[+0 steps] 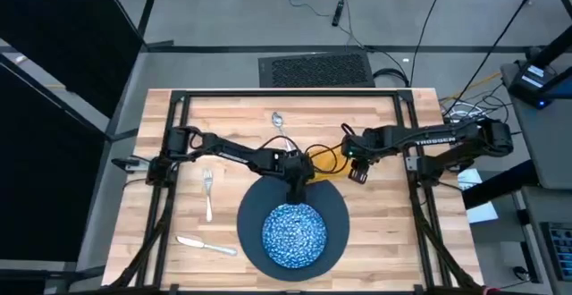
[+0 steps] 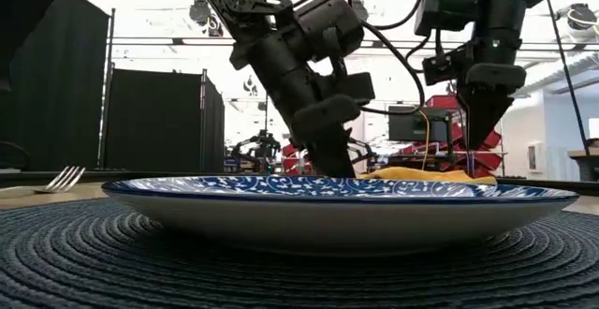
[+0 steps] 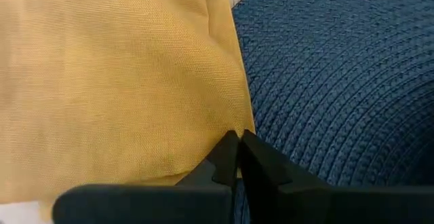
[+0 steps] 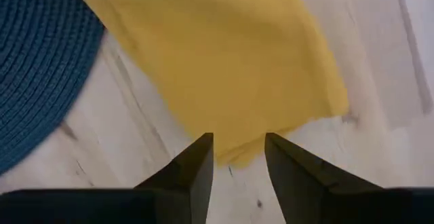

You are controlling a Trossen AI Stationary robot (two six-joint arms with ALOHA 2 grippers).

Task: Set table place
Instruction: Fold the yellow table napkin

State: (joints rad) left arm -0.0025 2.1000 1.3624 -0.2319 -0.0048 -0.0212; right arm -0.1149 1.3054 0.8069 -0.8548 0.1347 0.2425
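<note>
Woven dark-blue placemat [image 2: 112, 262] fills the low view's foreground, carrying the speckled blue-and-white plate [image 2: 337, 206]; the mustard napkin [image 1: 323, 159] lies on the table [image 1: 393, 241] just beyond the mat's far edge, between both arms. Left gripper [image 3: 237, 157] is pinched shut on the napkin's edge beside the mat. Right gripper [image 4: 237, 157], part open and empty, hovers over the napkin's opposite edge, probably nearer for the next grasp.

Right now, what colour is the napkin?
Mustard yellow napkin, clearest in the left wrist view.
</note>
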